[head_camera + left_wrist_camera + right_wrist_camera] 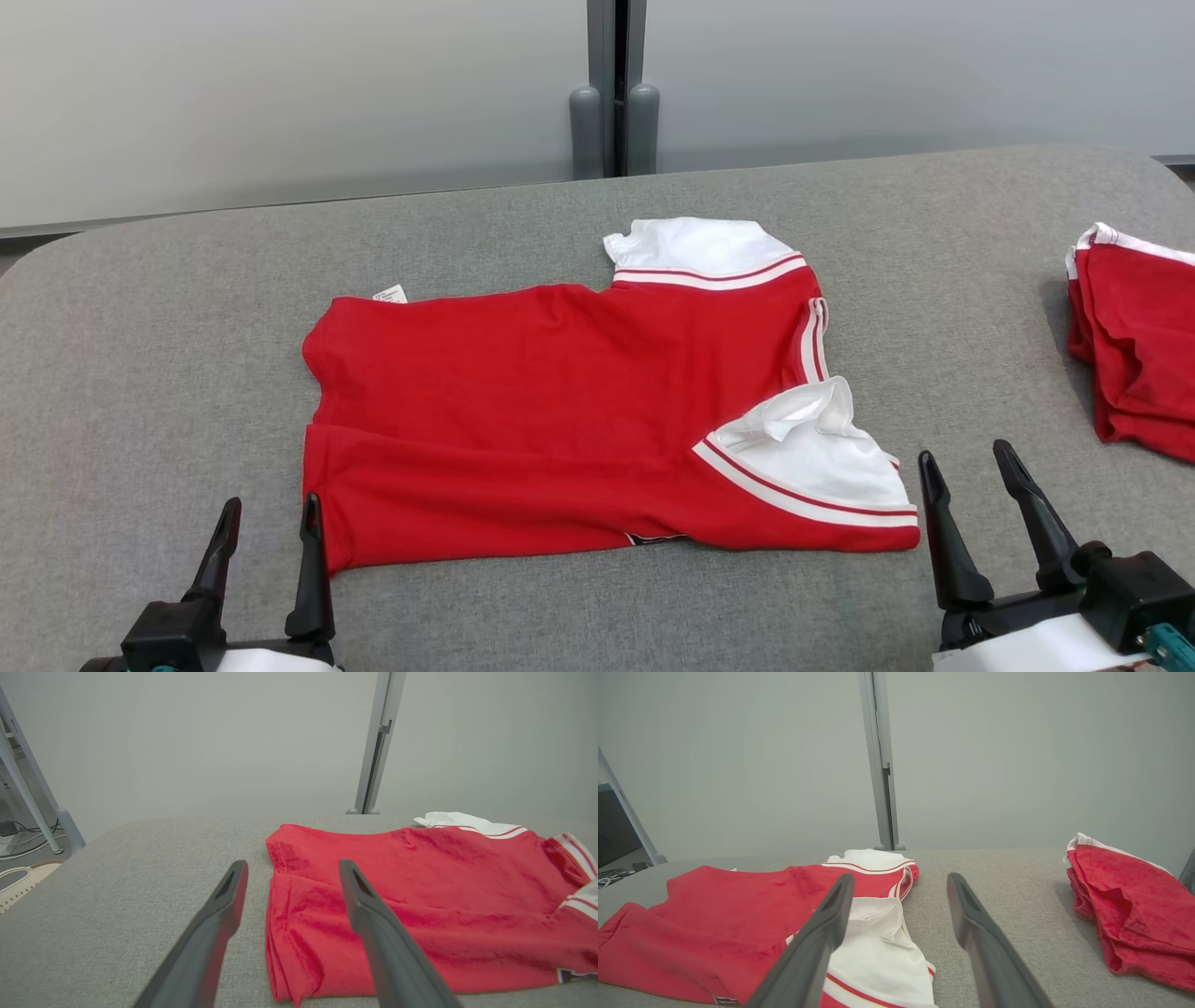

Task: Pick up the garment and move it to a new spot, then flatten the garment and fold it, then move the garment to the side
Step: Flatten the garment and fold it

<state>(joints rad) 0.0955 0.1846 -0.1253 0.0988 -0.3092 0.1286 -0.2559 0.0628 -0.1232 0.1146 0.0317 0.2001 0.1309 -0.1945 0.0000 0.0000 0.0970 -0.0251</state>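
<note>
Both grippers low at near edge, jaws spread, nothing held; red garment (560,401) lies flat mid-table.
Near: L gripper (271,504) at garment's near-left corner, one finger over bare gray table (140,373), the other over the hem; contact can't tell. R gripper (964,453) just off the near-right corner, beside the white striped panel (812,467). Garment edges fairly straight, near hem slightly rumpled, small label (390,293) poking out at the far-left edge. Wide bare cloth to the L; narrower strip to the R before a second red pile (1139,336) at the table's R edge. Far: rounded table rim, gray post (614,84), pale wall.
</note>
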